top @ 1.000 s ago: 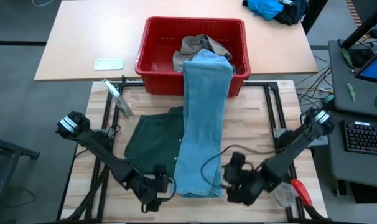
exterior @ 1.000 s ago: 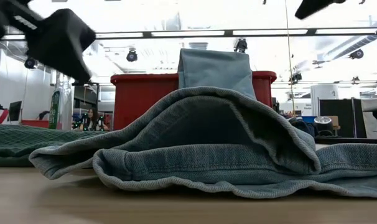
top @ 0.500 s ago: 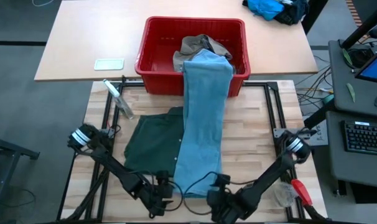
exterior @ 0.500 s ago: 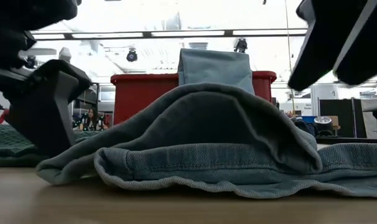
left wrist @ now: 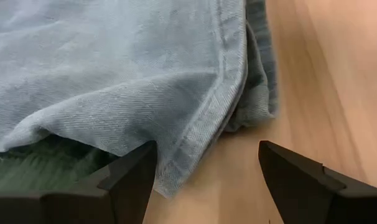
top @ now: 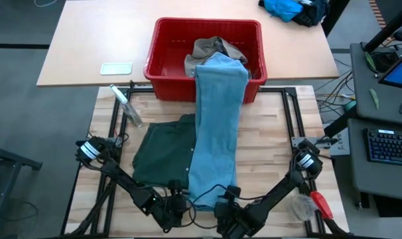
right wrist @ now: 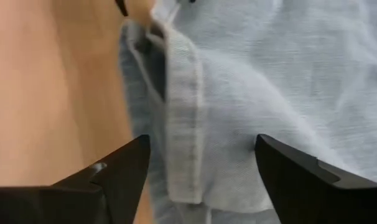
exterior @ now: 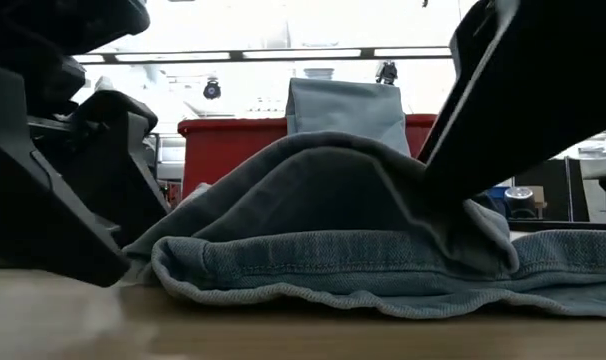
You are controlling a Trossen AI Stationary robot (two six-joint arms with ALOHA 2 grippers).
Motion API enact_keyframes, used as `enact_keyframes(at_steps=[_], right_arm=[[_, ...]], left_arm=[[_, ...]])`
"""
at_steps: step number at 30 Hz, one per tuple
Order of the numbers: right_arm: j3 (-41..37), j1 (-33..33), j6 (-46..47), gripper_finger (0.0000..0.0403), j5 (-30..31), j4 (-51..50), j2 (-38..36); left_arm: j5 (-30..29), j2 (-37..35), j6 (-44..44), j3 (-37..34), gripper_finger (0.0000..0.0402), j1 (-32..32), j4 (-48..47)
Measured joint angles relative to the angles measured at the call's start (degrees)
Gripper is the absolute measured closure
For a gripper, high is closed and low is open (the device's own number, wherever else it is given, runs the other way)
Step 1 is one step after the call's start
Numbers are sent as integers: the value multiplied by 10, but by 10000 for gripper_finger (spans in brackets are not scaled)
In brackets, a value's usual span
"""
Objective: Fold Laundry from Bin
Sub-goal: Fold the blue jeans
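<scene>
The light blue denim trousers (top: 215, 126) hang over the red bin's near rim (top: 162, 85) and run down the table to their hem end (exterior: 313, 270) at the near edge. Their left side lies over the dark green shirt (top: 160, 154), which lies flat. A khaki piece (top: 213, 48) lies in the bin. My left gripper (top: 174, 207) (left wrist: 207, 180) is open at the hem's left corner (left wrist: 195, 137), low at the table. My right gripper (top: 225, 216) (right wrist: 204, 180) is open at the hem's right corner (right wrist: 182, 124). My left gripper has its open fingers (left wrist: 129, 180) on either side of the hem's left corner, coming slanted down from the table's near left; I cannot tell whether they touch the denim. My right gripper has its open fingers (right wrist: 300, 180) on either side of the hem's right corner; I cannot tell whether they touch it.
A clear bottle stands at the table's far left. A red-handled tool (top: 320, 204) and a clear bag lie at the near right. A bright blue cloth heap (top: 287, 8) and a white card (top: 116, 68) lie on the far table. Black rails frame the table.
Both grippers have come down and toward the table's near edge, closing in on the trousers' hem end. The left has gone a little right and the right has gone left. The trousers stay where they were.
</scene>
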Motion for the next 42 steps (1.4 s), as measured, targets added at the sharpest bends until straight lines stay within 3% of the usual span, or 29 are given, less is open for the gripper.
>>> enact_keyframes(at_steps=[10, 16, 20, 25, 29, 36, 42], right_arm=[[-4, -13, 0, 272, 3, 3, 0], [-5, -13, -11, 382, 2, 3, 0], [-5, -11, -23, 391, -1, 2, 0], [19, -9, -26, 393, -4, -64, -2], [66, -7, -24, 393, -13, -154, -6], [149, -5, -22, 394, -84, -292, -6], [193, 7, -14, 394, -118, -350, -7]], left_arm=[[-67, 0, -17, -1, 139, 0, -5], [-77, 0, -9, -1, 181, 0, -5], [-84, 0, -3, -1, 254, 0, -5], [-88, 0, 6, 13, 384, -1, -5], [-87, 0, 26, 48, 393, -2, -21], [-74, -1, 42, 139, 401, -4, -94], [-35, -2, 29, 154, 401, -4, -99]])
